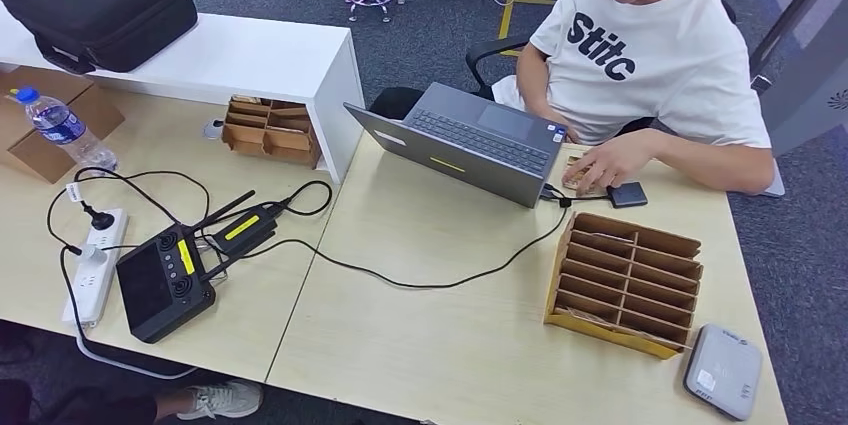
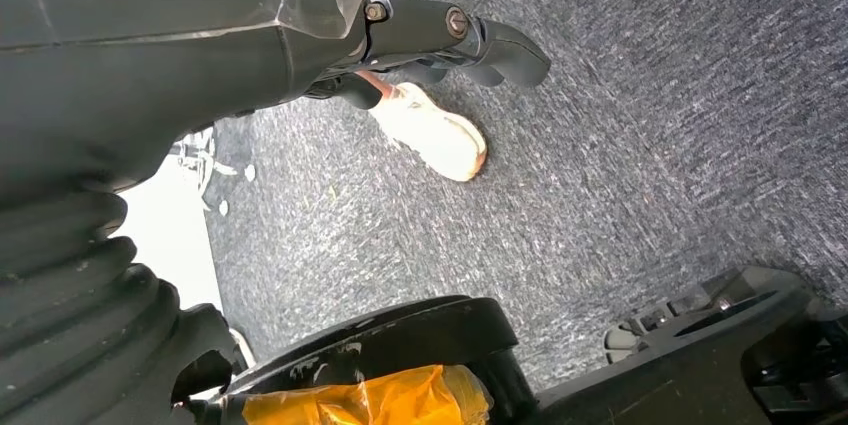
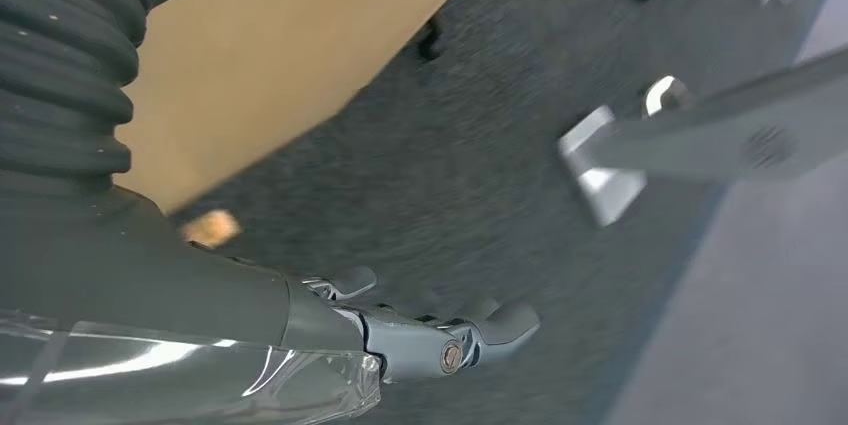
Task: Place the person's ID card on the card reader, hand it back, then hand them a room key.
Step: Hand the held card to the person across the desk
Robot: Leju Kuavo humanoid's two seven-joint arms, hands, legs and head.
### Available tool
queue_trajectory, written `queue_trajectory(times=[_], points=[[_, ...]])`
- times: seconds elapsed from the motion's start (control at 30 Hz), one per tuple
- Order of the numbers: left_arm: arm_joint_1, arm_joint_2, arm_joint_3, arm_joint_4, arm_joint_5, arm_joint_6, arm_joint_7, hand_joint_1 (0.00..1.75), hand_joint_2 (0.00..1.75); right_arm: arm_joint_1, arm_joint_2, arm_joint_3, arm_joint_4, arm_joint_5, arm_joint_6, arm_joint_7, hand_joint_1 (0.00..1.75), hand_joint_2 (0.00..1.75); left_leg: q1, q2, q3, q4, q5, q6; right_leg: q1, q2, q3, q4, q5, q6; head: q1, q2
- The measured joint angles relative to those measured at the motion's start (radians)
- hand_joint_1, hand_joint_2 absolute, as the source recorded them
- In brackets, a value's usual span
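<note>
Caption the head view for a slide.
Person at laptop, hand by small dark object; slotted box on desk.

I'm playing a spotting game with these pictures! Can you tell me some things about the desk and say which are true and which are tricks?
1. The laptop is open. True.
2. The water bottle stands inside the cardboard organizer. False: it is far across the desk, by a cardboard box; the organizer sits near the card reader.
3. The person's hand rests on the desk beside a small dark square thing. True.
4. The grey card reader is on top of the laptop. False: it lies at the desk's near corner.
5. The left robot hand holds a card. False: it holds nothing, hanging over the carpet.
</note>
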Motion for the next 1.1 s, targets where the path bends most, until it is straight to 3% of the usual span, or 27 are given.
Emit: queue_trajectory(times=[0.2,0.5,0.63,0.83,1.1], points=[[0.001,-0.001,0.009,0.0,0.006,0.002,-0.002,0.0,1.75,0.051,-0.003,-0.128,0.133,-0.057,0.02,0.012,0.0,1.75,0.0,0.002,0.001,-0.001,0.0,0.0,0.0,0.002,0.0,0.0,-0.001,0.0,0.0,0.0],[0.002,-0.001,0.017,0.0,0.016,0.005,-0.011,0.0,1.75,0.071,-0.005,-0.211,0.183,-0.132,0.025,0.026,0.0,1.75,0.0,0.003,0.001,0.0,0.0,0.0,0.0,0.003,0.0,0.0,-0.001,0.0,0.0,0.0],[0.003,-0.002,0.024,0.0,0.023,0.008,-0.011,0.0,1.75,0.093,0.001,-0.245,0.208,-0.199,0.072,0.06,0.0,1.75,0.0,0.002,0.001,0.0,0.0,0.0,0.0,0.002,0.0,0.0,-0.001,0.0,0.0,0.0],[0.004,-0.003,0.032,0.0,0.036,0.011,-0.011,0.0,1.75,0.165,0.065,-0.306,0.287,-0.288,0.165,0.095,0.0,1.75,0.002,0.001,0.001,-0.001,-0.001,-0.001,0.002,0.0,0.001,0.0,-0.003,-0.001,0.0,0.0],[0.004,-0.003,0.035,0.0,0.037,0.012,-0.011,0.0,1.75,0.211,0.112,-0.338,0.34,-0.295,0.177,0.098,0.0,1.75,0.001,0.004,0.002,-0.001,-0.002,-0.002,0.001,0.003,0.001,0.001,-0.004,-0.002,0.0,0.0]])
